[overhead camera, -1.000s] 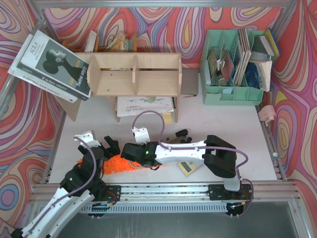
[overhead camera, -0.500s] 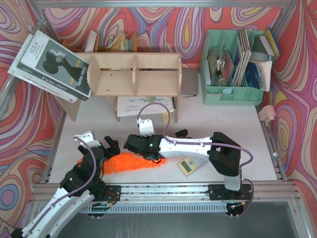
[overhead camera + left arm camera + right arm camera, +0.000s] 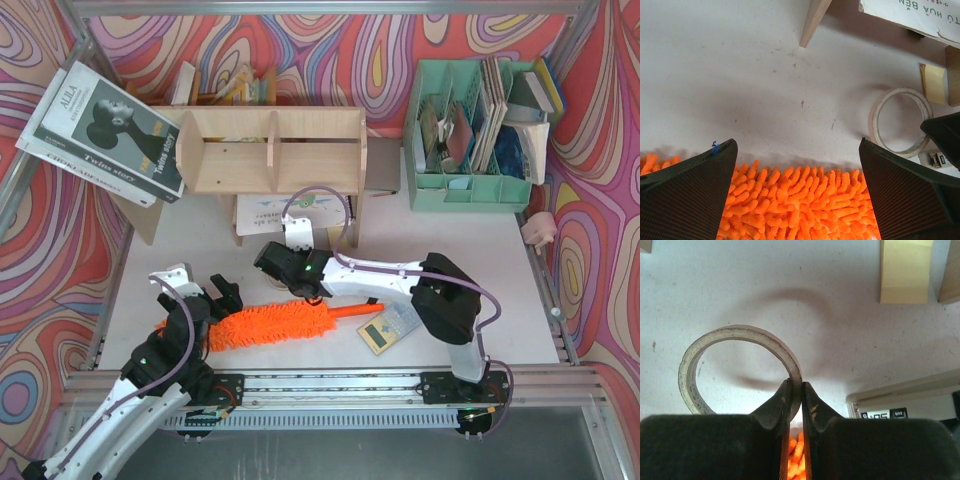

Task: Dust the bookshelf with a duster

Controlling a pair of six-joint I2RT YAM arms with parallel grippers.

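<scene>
The orange fluffy duster [image 3: 268, 325] lies on the table near the front edge, its thin handle [image 3: 352, 311] pointing right. My left gripper [image 3: 215, 300] is open just above the duster's left end; in the left wrist view its jaws [image 3: 797, 150] straddle the shaggy head [image 3: 800, 205] without touching it. My right gripper [image 3: 278, 272] is behind the duster's middle. In the right wrist view it [image 3: 796, 390] is shut on the wall of a white tape ring [image 3: 740, 330], with orange fluff below. The ring [image 3: 900, 92] also shows in the left wrist view. The plywood bookshelf [image 3: 270, 150] stands at the back.
A mint-green file organizer [image 3: 470, 185] stands at the back right. Books [image 3: 100, 130] lean left of the shelf and a notebook [image 3: 295, 212] lies under it. A calculator lies by the duster handle. A yellow pad [image 3: 934, 82] lies near the ring.
My right arm has swung from over the duster back toward the shelf, uncovering the duster's head and handle. The left arm has not moved.
</scene>
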